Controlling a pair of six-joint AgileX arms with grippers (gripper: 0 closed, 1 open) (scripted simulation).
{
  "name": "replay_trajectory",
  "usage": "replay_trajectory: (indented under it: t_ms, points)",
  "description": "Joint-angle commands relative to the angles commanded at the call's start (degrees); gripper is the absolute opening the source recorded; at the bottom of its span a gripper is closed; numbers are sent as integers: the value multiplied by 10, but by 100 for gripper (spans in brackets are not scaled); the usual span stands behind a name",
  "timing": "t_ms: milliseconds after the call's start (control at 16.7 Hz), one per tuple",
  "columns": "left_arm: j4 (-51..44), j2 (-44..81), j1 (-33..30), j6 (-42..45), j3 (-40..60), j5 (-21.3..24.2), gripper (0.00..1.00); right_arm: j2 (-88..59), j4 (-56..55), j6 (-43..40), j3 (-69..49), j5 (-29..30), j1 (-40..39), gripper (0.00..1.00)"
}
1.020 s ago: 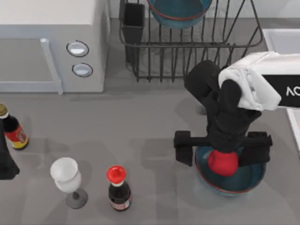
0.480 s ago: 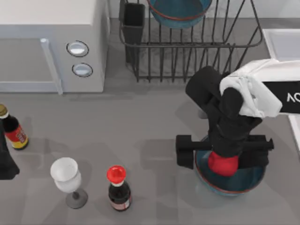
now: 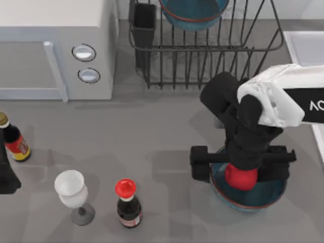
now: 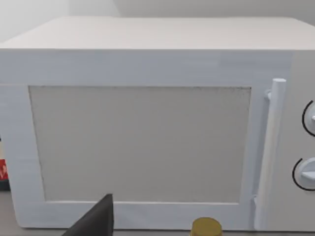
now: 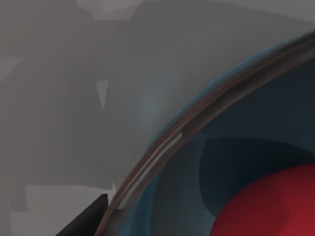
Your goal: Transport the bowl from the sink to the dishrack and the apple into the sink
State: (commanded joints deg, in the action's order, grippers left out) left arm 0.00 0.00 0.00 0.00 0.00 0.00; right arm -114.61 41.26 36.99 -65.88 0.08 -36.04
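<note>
A teal bowl (image 3: 192,12) with a red-brown rim rests in the dark wire dishrack (image 3: 202,55) at the back. A second bowl just like it (image 3: 268,195) stands on the table at the front right, with the red apple (image 3: 240,177) inside it. My right gripper (image 3: 242,164) hangs straight over that apple, open, one finger on each side of it. The right wrist view shows the bowl's rim (image 5: 197,118), the apple (image 5: 275,206) and one dark fingertip (image 5: 88,219). A corner of the pale sink (image 3: 304,45) lies at the right edge. My left gripper (image 3: 6,174) is parked at the left edge, open.
A white microwave (image 3: 50,45) fills the back left and faces the left wrist view (image 4: 142,142). A red-capped dark bottle (image 3: 126,200), a wine glass (image 3: 71,187) and a gold-capped bottle (image 3: 14,142) stand at the front left. A black cutlery cup (image 3: 144,23) sits at the rack's corner.
My right arm has dropped a little and shifted slightly right over the apple, then almost stopped. The apple, both bowls and the left arm have not moved.
</note>
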Motion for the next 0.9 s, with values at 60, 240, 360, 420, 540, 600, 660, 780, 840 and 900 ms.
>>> replay_trajectory:
  t_ms: [60, 240, 360, 420, 540, 600, 660, 780, 840, 900]
  points:
    - [0, 0, 0, 0, 0, 0, 100, 0, 0, 0, 0, 0, 0, 25]
    - [0, 0, 0, 0, 0, 0, 100, 0, 0, 0, 0, 0, 0, 2]
    - [0, 0, 0, 0, 0, 0, 100, 0, 0, 0, 0, 0, 0, 0]
    - [0, 0, 0, 0, 0, 0, 100, 0, 0, 0, 0, 0, 0, 0]
    - [0, 0, 0, 0, 0, 0, 100, 0, 0, 0, 0, 0, 0, 0]
    - [0, 0, 0, 0, 0, 0, 100, 0, 0, 0, 0, 0, 0, 0]
    - [0, 0, 0, 0, 0, 0, 100, 0, 0, 0, 0, 0, 0, 0]
    - [0, 0, 0, 0, 0, 0, 100, 36, 23, -2, -18, 12, -2, 0]
    - [0, 0, 0, 0, 0, 0, 100, 37, 25, -2, -19, 12, -2, 0]
    - [0, 0, 0, 0, 0, 0, 100, 38, 33, -2, -27, 12, -3, 0]
